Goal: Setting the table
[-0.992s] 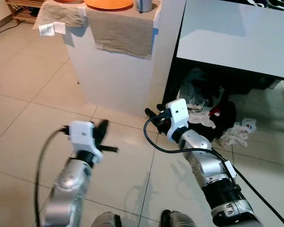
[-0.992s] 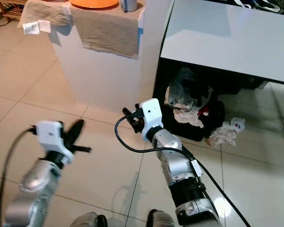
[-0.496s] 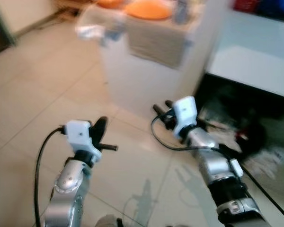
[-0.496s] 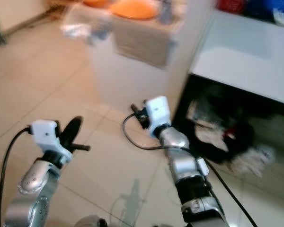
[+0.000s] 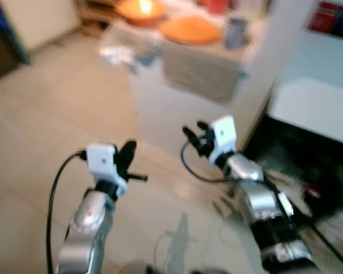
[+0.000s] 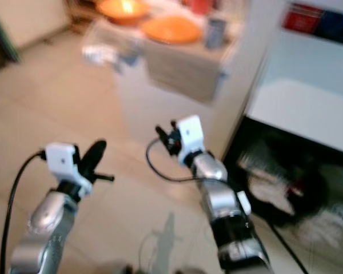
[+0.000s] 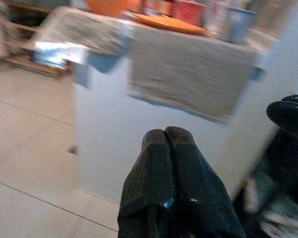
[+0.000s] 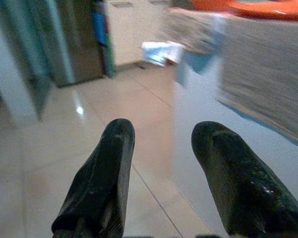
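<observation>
Since the earlier pictures the whole picture has shifted: more of the counter top is now taken in, with an orange bowl at its far end, and everything is blurred, so the camera is judged to have moved, not the things.

Trouble could come from that blur. If the white counter is approached while the body is unsteady, a gripper may be knocked against its flat painted side, or the grey cloth draped over its edge may be snagged and the dishes dragged off with it. A smooth, glossy tiled floor lies before the counter, and a dark heap of clothes under the neighbouring white shelf could be trodden on.

On the counter, an orange plate, broad, shallow and smooth, sits beside the rounder orange bowl; a small grey cup stands just beside the plate.

Both arms are held out low, in front of the counter and well short of it. The left gripper is pressed together and empty; the right gripper is spread apart, with nothing between its rounded black fingers.
</observation>
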{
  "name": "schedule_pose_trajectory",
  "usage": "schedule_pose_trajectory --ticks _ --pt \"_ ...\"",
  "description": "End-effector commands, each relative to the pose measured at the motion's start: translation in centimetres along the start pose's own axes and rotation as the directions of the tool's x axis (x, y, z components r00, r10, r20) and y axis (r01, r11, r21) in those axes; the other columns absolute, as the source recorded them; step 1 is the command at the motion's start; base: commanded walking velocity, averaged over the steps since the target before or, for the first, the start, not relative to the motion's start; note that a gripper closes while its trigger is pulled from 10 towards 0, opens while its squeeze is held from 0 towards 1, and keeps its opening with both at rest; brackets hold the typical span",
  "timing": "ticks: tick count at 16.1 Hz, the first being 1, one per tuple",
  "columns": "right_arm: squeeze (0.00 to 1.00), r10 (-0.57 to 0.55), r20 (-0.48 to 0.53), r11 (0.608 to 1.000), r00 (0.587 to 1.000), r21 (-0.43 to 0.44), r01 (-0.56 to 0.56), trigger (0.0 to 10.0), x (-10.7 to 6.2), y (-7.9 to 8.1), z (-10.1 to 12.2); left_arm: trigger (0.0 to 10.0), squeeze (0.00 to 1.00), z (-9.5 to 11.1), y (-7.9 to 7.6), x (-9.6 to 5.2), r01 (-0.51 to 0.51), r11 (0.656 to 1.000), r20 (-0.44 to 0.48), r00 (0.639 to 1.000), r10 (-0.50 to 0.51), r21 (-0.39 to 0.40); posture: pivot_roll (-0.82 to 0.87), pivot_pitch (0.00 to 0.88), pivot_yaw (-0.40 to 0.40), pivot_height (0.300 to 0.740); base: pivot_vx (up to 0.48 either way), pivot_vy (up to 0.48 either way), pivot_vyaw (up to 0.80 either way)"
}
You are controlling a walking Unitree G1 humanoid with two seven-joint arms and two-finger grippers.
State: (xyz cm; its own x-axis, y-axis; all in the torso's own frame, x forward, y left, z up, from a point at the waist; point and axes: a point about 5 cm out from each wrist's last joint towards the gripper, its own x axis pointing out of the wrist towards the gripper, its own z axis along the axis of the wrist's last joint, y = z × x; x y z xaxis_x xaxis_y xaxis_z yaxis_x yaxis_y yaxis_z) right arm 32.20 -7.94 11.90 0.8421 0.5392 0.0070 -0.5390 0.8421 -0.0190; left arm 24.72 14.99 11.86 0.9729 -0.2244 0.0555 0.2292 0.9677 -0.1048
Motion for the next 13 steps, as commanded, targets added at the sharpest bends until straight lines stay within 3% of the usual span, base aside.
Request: schedule_pose_trajectory --ticks 1,9,10,11,13 --pt "0.0 0.019 0.001 1.0 1.0 -0.003 -0.019 10.0 0.0 0.5 0.0 10.0 0.0 -0.1 0.3 -0.2 -0.006 1.0 -0.008 1.0 0.006 0.009 -0.01 0.096 -0.002 0.74 0.48 0.0 0.0" --pt "0.0 0.125 0.079 0.989 0.989 0.067 -0.13 10.0 0.5 2.0 1.7 10.0 0.0 0.2 0.1 0.3 0.024 0.999 -0.007 1.0 -0.023 0.033 -0.01 0.072 0.0 0.74 0.48 0.0 0.0" --pt "0.07 0.14 0.091 0.986 0.986 0.08 -0.147 10.0 0.5 2.2 1.9 10.0 0.0 0.2 0.2 0.2 0.023 0.999 -0.006 1.0 -0.023 0.033 -0.01 0.068 -0.003 0.74 0.48 0.0 0.0" --pt "1.0 0.167 0.117 0.979 0.979 0.095 -0.178 10.0 0.6 2.5 2.4 10.0 0.0 0.2 0.2 0.2 0.021 0.999 -0.005 1.0 -0.021 0.033 -0.01 0.071 -0.003 0.74 0.48 0.0 0.0" --pt "1.0 0.229 0.193 0.962 0.954 0.103 -0.252 10.0 0.7 3.3 4.4 10.0 0.0 0.2 0.2 0.2 0.02 0.999 -0.003 1.0 -0.02 0.034 -0.01 0.066 -0.003 0.74 0.48 0.0 0.0"
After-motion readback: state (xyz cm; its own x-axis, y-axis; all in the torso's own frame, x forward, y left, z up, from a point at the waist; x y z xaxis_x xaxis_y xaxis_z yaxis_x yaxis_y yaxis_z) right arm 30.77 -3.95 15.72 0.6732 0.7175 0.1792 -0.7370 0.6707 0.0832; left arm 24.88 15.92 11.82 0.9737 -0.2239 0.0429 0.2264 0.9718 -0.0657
